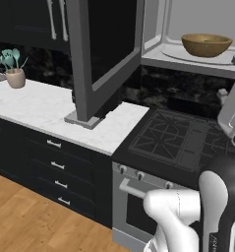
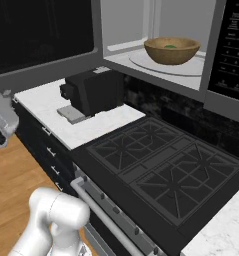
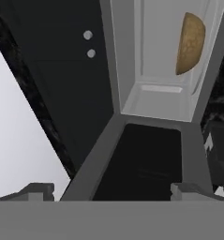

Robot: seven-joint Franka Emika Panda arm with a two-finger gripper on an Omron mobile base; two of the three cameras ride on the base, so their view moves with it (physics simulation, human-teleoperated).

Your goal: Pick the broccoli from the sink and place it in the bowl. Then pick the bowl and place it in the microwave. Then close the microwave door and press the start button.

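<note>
Bowl (image 2: 171,50) sits on glass plate inside microwave (image 1: 197,56), upper right of left base view. Green bit of broccoli (image 2: 169,46) peeks inside bowl. Next job looks like shutting microwave door (image 1: 97,54).

Door hangs wide open, upper middle of left base view, standing tall, long side up and down, free edge sticking out over counter (image 1: 45,106).

Gripper (image 3: 112,190) at bottom of hand view, jaws wide apart, holding nothing.

Good way: push flat on door's outer face near free edge, swing slow toward bowl side, stop when shut.

Dark cabinets (image 1: 60,172) (bar handles), white marble counter (image 1: 45,110), wooden floor (image 1: 25,216)
</note>
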